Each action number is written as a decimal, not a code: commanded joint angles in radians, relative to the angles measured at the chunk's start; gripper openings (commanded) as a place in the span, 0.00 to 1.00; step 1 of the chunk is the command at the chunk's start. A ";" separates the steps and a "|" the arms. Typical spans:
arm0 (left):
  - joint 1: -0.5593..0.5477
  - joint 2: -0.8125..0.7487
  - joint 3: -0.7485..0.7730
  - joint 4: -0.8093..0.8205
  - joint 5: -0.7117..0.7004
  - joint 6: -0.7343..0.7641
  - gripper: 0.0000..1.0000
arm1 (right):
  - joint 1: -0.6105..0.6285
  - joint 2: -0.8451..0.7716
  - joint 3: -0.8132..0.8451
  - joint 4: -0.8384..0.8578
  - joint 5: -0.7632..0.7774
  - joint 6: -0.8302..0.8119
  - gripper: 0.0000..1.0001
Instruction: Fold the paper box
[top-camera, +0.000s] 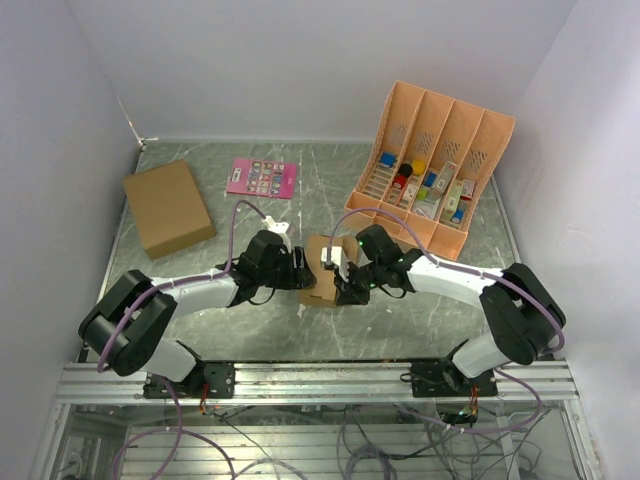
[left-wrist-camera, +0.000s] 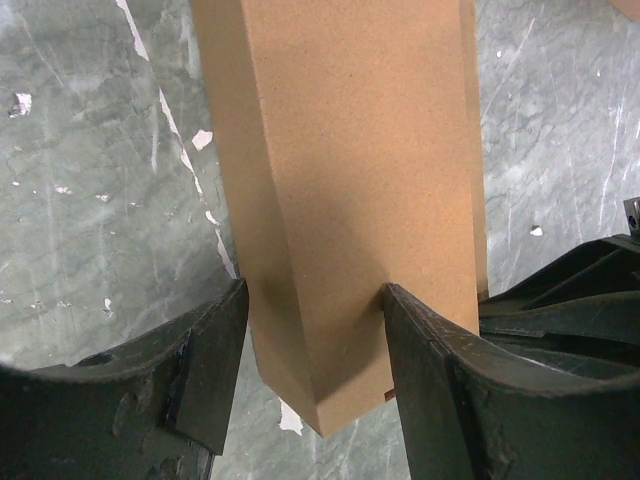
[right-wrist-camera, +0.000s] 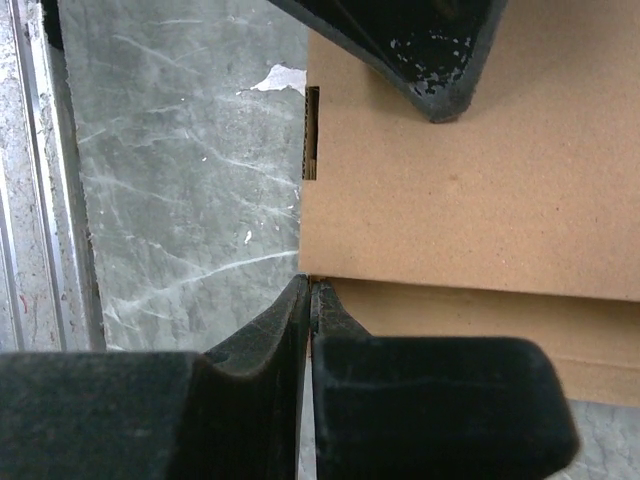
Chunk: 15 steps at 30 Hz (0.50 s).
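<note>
The paper box (top-camera: 322, 272) is lying near the middle of the grey marbled table (top-camera: 320, 205), just ahead of the arm bases, with both arms crowding in on it.

The left end effector (left-wrist-camera: 315, 350) is sitting at the box's left side with its jaws standing partly apart. The carton's near end is lying in the gap. One finger (left-wrist-camera: 205, 375) is touching its left edge and the other is lying across the right part of its upper face. Whether the jaws are actually clamping the carton I cannot tell.

The right end effector (right-wrist-camera: 308, 285) is sitting at the box's right side with its jaws pressed fully together. Its tips are touching the panel's edge just where a crease is running, and whether a thin flap is caught between them is not showing. Another black finger (right-wrist-camera: 425, 55) is lying over the same panel further along, close to a small slot (right-wrist-camera: 311, 130) cut by the edge.

Most of the other things are sitting well apart from the box. A larger cardboard box (top-camera: 168, 207) is lying at the far left, and a pink card (top-camera: 262, 177) is lying flat towards the back. An orange slotted organiser (top-camera: 440, 130) holding small coloured packs is standing at the far right. An aluminium rail (top-camera: 320, 378) is running along the near edge by the arm bases.
</note>
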 joint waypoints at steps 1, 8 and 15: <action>-0.002 0.031 0.001 -0.048 -0.002 0.019 0.67 | 0.026 0.024 0.041 -0.009 -0.004 0.019 0.04; -0.001 -0.021 0.043 -0.137 -0.047 0.053 0.74 | -0.007 -0.031 0.036 -0.044 -0.005 -0.012 0.20; 0.000 -0.124 0.064 -0.210 -0.100 0.050 0.78 | -0.050 -0.060 0.055 -0.118 -0.064 -0.072 0.26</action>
